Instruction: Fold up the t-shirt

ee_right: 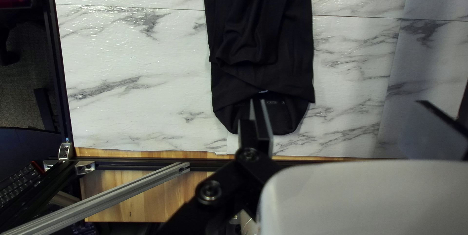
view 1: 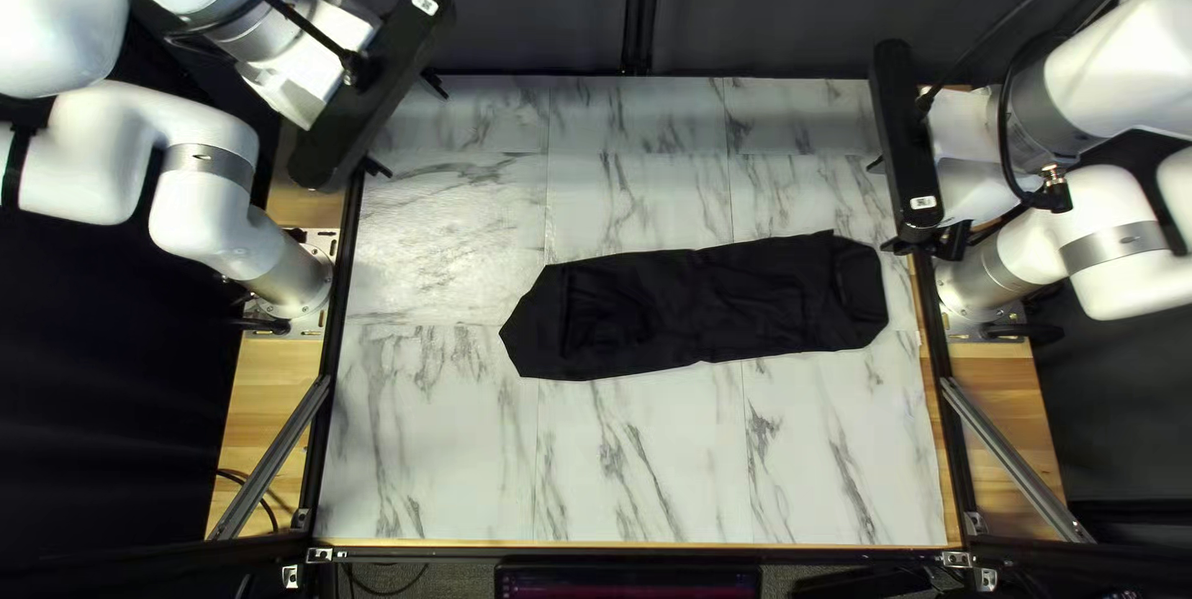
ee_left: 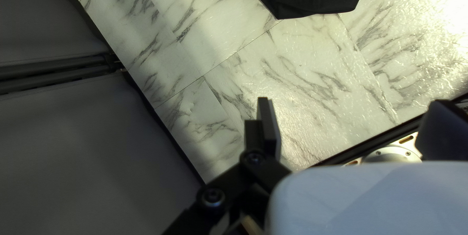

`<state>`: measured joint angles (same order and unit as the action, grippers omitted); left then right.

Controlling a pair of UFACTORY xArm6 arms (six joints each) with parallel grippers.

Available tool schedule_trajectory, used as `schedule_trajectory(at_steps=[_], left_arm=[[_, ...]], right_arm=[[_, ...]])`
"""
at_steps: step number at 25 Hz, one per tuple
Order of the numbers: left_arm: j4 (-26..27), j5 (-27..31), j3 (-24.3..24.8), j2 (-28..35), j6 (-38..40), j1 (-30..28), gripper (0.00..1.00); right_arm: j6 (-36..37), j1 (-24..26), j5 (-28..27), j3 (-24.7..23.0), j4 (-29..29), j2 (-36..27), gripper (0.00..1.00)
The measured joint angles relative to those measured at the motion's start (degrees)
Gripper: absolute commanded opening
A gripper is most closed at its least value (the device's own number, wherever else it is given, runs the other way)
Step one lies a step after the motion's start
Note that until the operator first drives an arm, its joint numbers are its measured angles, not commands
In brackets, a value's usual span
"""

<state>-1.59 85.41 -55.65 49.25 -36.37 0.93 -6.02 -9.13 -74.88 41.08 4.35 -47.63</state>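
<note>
Left claw [view 1: 406,126] spread open at upper left of the frame, black t-shirt [view 1: 695,307] laid on the bench [view 1: 435,450] just right of centre, folded into a rumpled strip, stretched crosswise, slightly raised rightward, collar [view 1: 859,283] pointed right, right claw [view 1: 882,206] spread open at upper right.
</note>
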Motion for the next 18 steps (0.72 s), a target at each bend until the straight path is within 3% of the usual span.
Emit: schedule_trajectory(at_steps=[9, 14, 18], left_arm=[[0.00, 0.00, 0.00, 0.00, 0.00, 0.00, 1.00], [0.00, 0.00, 0.00, 0.00, 0.00, 0.00, 1.00], [0.00, 0.00, 0.00, 0.00, 0.00, 0.00, 1.00]], right_arm=[[-3.78, -1.99, 33.03, -3.84, 6.46, 22.80, 1.00], [-12.91, -2.87, 53.11, -6.34, 20.55, 36.43, 1.00], [-20.13, -2.29, 63.61, -2.94, 33.24, 49.08, 1.00]])
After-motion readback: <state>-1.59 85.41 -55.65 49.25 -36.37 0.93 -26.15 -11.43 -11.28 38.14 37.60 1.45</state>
